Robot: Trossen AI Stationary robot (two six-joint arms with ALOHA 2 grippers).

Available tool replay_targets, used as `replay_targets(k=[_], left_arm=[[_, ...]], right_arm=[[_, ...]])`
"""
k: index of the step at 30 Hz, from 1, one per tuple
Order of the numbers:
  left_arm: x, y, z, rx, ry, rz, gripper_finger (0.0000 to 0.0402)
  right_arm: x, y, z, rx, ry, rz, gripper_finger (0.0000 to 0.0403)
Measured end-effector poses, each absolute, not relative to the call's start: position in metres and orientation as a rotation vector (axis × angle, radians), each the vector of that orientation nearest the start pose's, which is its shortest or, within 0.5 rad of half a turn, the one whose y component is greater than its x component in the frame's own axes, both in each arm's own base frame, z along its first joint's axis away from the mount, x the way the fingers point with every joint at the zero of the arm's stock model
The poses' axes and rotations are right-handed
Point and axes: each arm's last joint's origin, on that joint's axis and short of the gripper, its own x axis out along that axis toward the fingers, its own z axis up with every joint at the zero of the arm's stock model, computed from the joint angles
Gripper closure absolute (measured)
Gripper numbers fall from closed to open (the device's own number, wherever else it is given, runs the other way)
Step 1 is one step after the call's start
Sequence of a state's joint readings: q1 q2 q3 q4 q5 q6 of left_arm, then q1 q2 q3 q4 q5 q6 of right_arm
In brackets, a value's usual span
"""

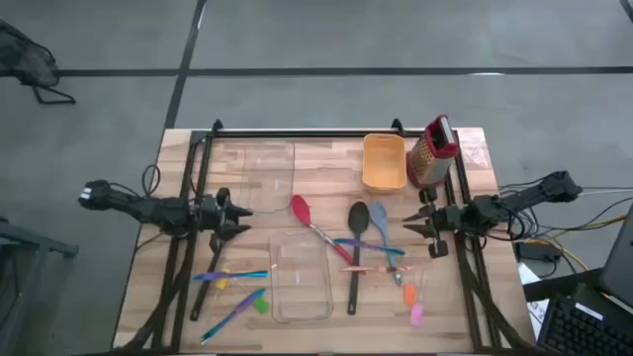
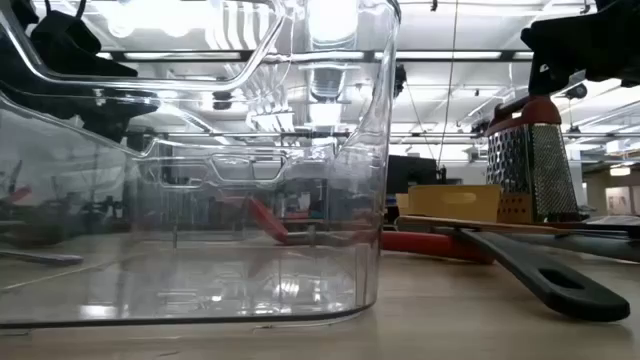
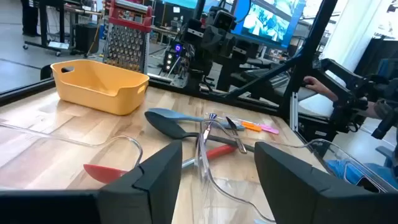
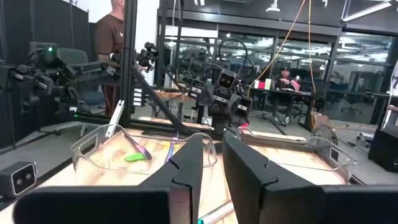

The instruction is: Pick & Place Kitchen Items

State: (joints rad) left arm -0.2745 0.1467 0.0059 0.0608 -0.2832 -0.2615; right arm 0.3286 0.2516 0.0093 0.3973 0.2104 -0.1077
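Three long spoons are counted in the middle of the wooden surface [image 1: 326, 168]: a red spoon [image 1: 300, 209], a black spoon [image 1: 357, 220] and a light-blue spoon [image 1: 379, 218], their handles crossing near a pink stick [image 1: 368, 268] and a blue stick [image 1: 364, 243]. One pink chunk [image 1: 416, 314] and one orange chunk [image 1: 408, 294] are seen near the right front edge. On the left side, two more sticks [image 1: 229, 275] and one green chunk [image 1: 260, 305] are found. Two clear containers [image 1: 300, 277] are present, and one yellow bin [image 1: 384, 162] stands beside one grater [image 1: 432, 151] at the back.

The left tool [image 1: 243, 214] is held just left of the red spoon, fingers spread with nothing between. The right tool [image 1: 408, 224] is held right of the light-blue spoon, fingers also apart and empty.

In the right wrist view a standing person [image 4: 114, 43] is shown. In the low view, most is covered by a clear container wall.
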Motion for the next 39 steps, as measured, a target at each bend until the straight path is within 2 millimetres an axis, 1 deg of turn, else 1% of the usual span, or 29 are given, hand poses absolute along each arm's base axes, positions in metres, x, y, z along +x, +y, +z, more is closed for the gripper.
replay_targets(k=[10,27,39], left_arm=[[0.1033,-0.0207,0.1595,-0.239,0.075,0.018,0.0193],[0.1033,-0.0207,0.1595,-0.239,0.075,0.018,0.0193],[0.1033,-0.0207,0.1595,-0.239,0.075,0.019,0.0193]], right_arm=[[0.1074,0.0303,0.1836,-0.065,-0.156,0.110,0.0354],[0.1074,0.0303,0.1836,-0.066,-0.156,0.110,0.0304],[0.1074,0.0303,0.1836,-0.064,-0.156,0.110,0.0281]])
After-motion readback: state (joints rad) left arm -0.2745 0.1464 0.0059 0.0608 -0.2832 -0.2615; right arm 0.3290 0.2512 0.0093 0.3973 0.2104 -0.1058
